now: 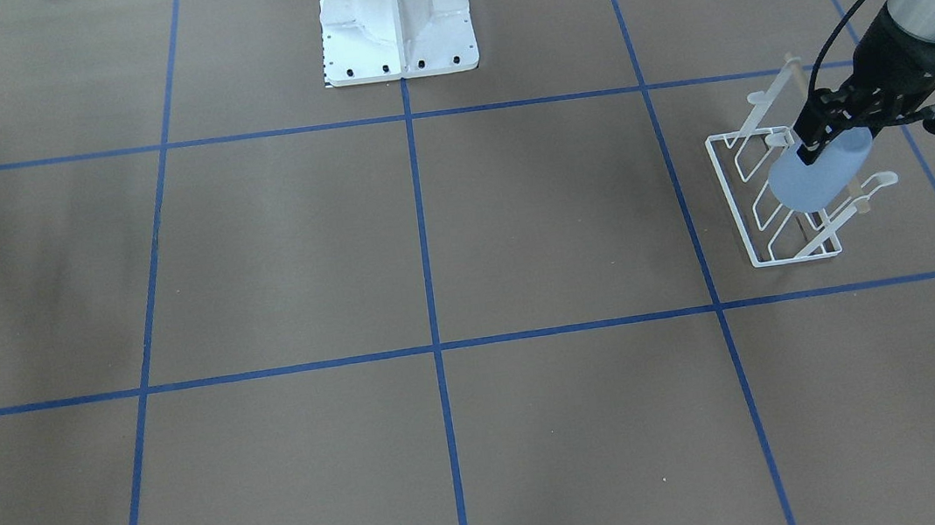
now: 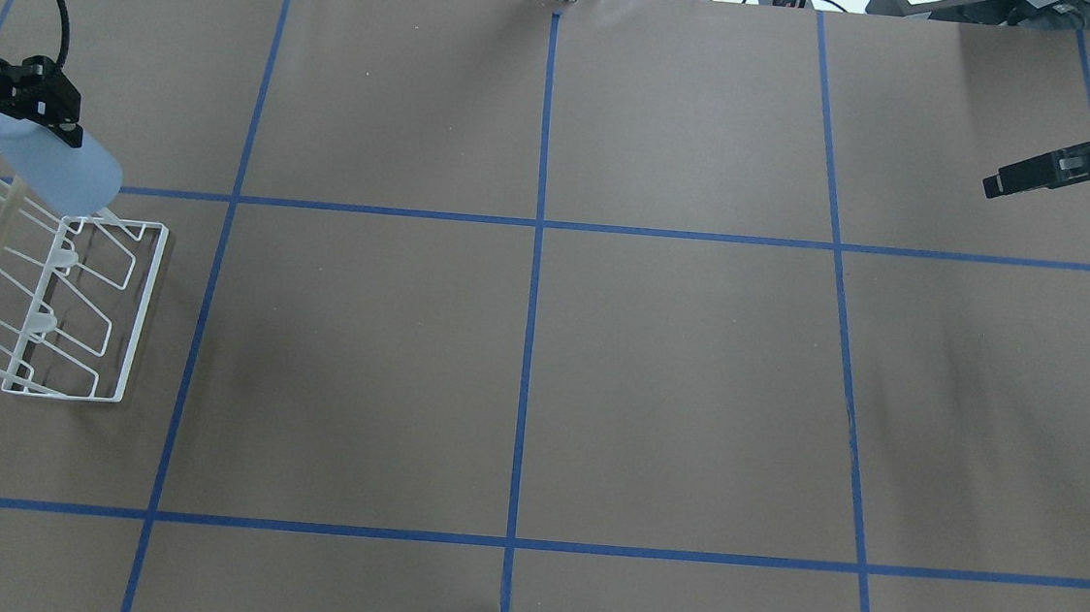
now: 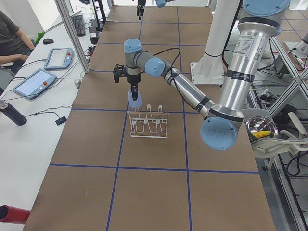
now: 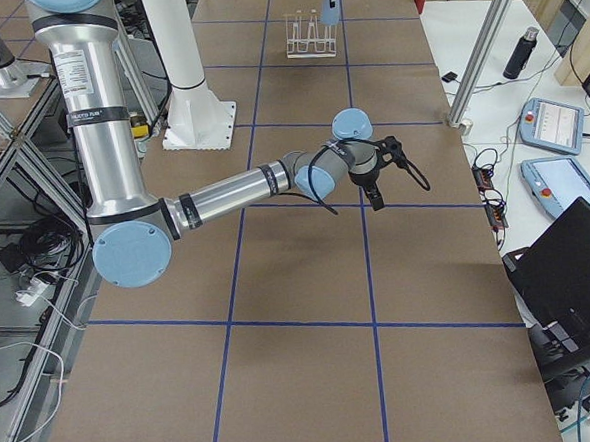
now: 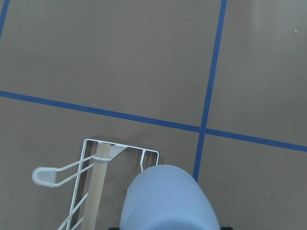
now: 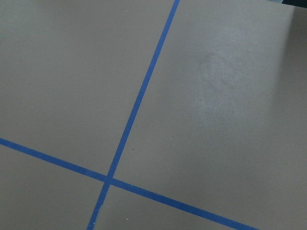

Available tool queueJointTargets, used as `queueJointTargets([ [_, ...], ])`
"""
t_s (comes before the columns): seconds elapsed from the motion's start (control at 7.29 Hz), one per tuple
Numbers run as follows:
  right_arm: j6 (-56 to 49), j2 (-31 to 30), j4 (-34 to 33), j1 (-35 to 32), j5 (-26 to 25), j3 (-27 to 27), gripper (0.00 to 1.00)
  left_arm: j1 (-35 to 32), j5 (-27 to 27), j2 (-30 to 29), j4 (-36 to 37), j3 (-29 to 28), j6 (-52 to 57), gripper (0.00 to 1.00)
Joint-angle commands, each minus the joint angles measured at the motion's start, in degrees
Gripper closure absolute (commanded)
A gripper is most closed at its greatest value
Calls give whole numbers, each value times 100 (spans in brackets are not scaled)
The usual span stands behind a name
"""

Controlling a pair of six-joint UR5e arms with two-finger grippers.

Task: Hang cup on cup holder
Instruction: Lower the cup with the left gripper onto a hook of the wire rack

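My left gripper point(image 1: 815, 142) is shut on the pale blue cup point(image 1: 820, 171) and holds it tilted, wider end down toward the rack. The cup point(image 2: 64, 169) hangs over the end of the white wire cup holder point(image 2: 131, 312) that lies farthest from the robot's base. I cannot tell whether the cup touches a peg. The left wrist view shows the cup point(image 5: 168, 201) just right of the holder's wooden rod point(image 5: 96, 182). My right gripper point(image 2: 994, 184) hovers empty at the other side of the table, fingers apart.
The white robot base point(image 1: 395, 15) stands at the middle of the robot's side. Blue tape lines point(image 2: 537, 247) divide the brown table. Beyond the far edge are tablets point(image 3: 36, 82), cables, a bottle point(image 3: 12, 114) and a seated person point(image 3: 12, 38).
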State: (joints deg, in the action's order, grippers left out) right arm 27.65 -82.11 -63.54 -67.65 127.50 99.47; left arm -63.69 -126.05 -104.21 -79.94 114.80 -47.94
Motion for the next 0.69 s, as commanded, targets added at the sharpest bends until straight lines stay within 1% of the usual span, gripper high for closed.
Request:
queueJointTargets([
  [0.0,3,11,9,-3,-6,-7,0,6,-7,-72,-22,-124,4,100],
  [0.14,3,2,0,6,3,11,0,15,-7,-195,-13,-273,4,100],
  [0.55,3,2,0,6,3,11,0,137,2,-205,-22,-423,13,100],
])
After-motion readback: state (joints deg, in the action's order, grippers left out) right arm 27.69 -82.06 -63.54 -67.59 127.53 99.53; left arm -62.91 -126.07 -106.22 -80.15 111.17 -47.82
